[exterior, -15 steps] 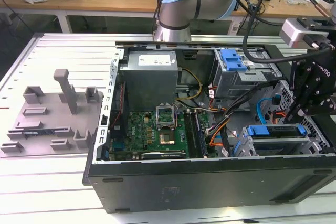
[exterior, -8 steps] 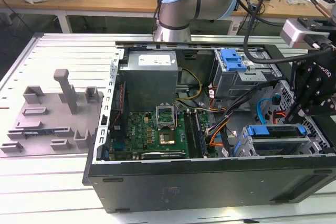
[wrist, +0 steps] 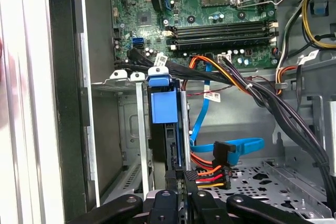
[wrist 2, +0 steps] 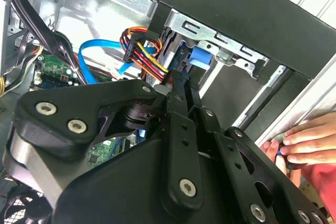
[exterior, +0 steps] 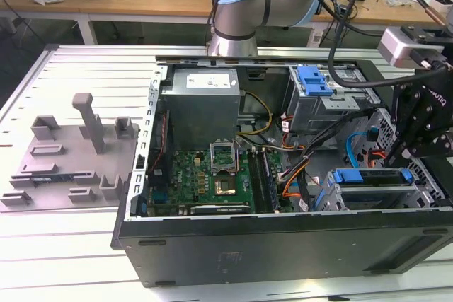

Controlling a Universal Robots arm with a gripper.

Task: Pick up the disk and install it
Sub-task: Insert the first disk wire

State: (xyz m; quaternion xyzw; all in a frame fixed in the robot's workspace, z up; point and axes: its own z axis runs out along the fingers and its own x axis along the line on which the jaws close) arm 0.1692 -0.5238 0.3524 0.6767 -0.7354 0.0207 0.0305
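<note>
Two slim black fingers [wrist: 171, 181] of the gripper [wrist: 181, 174] are drawn together, with only a thin slit between them. Their tips sit at the near end of the disk [wrist: 163, 106]; whether they press on it I cannot tell. The disk stands on edge inside the drive cage [wrist: 137, 129], with its blue carrier tab at the cage mouth, just beside a bare metal divider. Close by the fingers, a bundle of red, orange and yellow power wires [wrist: 206, 171] lies next to the disk's end, and a blue data cable [wrist: 239, 144] loops just past it. Beyond the cage lies the motherboard [wrist: 210, 9] with its memory sticks and processor socket. In the exterior view the cage sits in a corner of the case [exterior: 283, 245], toward the exterior view's lower right. The case lies open side up on a slatted table [exterior: 64, 259], and a grey fixture [exterior: 78, 146] lies right beside the case at the exterior view's left. In the second wrist view a person's hand [wrist 2: 310, 140] is at the case's outer edge, near the gripper.
</note>
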